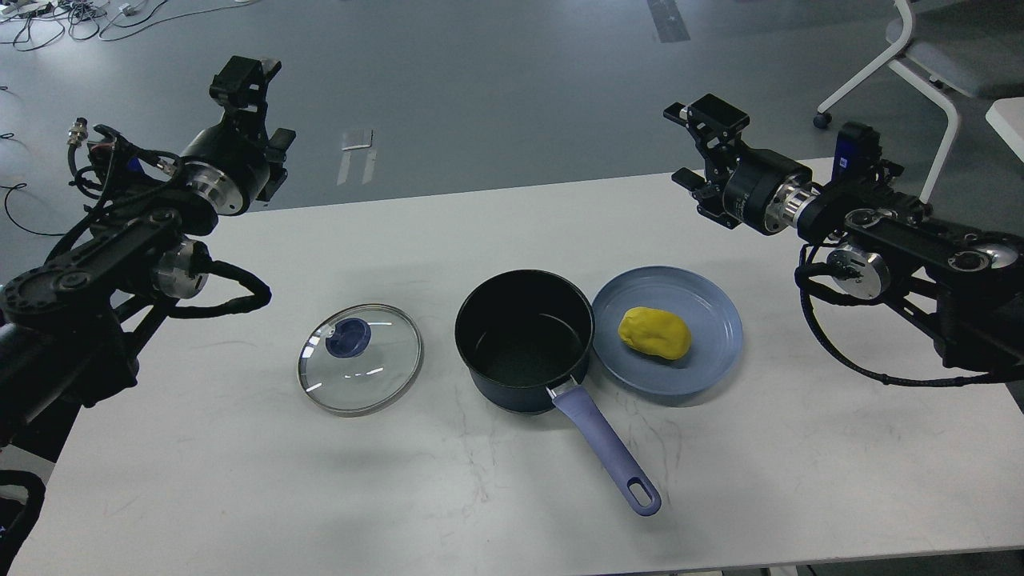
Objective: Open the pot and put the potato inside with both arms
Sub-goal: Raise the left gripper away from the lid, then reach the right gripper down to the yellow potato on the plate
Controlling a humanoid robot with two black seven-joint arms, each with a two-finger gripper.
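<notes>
The dark pot stands open and empty at the table's middle, its purple handle pointing to the front right. Its glass lid with a blue knob lies flat on the table to the pot's left. The yellow potato lies on a blue plate just right of the pot. My left gripper is open and empty, raised high beyond the table's far left edge. My right gripper is open and empty, above the table's far right, behind the plate.
The white table carries only the pot, lid and plate. A white chair stands on the floor at the back right. Cables lie on the floor at the back left.
</notes>
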